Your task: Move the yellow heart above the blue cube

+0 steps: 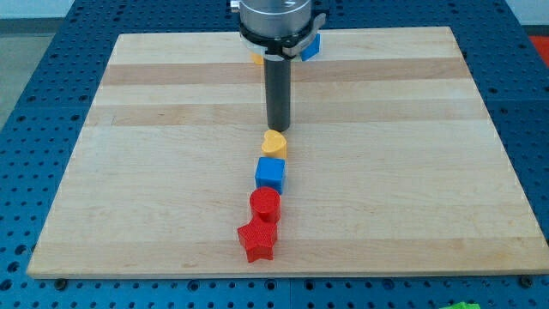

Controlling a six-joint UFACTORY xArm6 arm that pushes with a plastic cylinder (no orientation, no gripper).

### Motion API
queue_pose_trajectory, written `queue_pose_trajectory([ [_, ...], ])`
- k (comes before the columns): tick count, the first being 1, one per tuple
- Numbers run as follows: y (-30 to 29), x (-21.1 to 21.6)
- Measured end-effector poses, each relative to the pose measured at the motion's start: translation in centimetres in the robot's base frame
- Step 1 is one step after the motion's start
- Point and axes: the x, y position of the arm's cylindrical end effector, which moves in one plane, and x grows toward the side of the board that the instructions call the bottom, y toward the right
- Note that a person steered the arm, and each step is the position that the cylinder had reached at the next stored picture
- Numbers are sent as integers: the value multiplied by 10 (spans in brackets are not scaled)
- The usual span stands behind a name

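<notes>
Since the arm ends in a plain dark rod with no hand at all, nothing about it can open, close or grip; my tip (278, 129) simply stands on the worktop (154, 172), just at 12 o'clock of the yellow heart (274, 143). Whether the tip actually touches the heart or sits a hair apart from it cannot be told from this view.

The yellow heart lies near the middle of the worktop, directly at 12 o'clock of the blue cube (270, 175), and the two look close enough to be touching or nearly so. At 6 o'clock of the blue cube sits a red cylinder (265, 205), pressed up against it, and at 6 o'clock of the cylinder, slightly toward 7, lies a red star (256, 241), also in contact. Together the four blocks form a near-straight column running toward the view's bottom.

Toward 12 o'clock on the worktop, near its far edge, the arm's wide grey body (274, 17) hides most of what is behind it. A sliver of a yellow block (257, 59) peeks out at its 7 o'clock side, and part of a blue block (310, 47) shows at its 4 o'clock side; their shapes cannot be made out. Both are well apart from the column.

The worktop rests on a blue perforated base (34, 129).
</notes>
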Motion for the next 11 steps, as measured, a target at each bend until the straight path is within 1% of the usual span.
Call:
queue_pose_trajectory([
  [2,0,26],
  [4,0,36],
  [6,0,33],
  [8,-25,16],
  [11,-92,13],
])
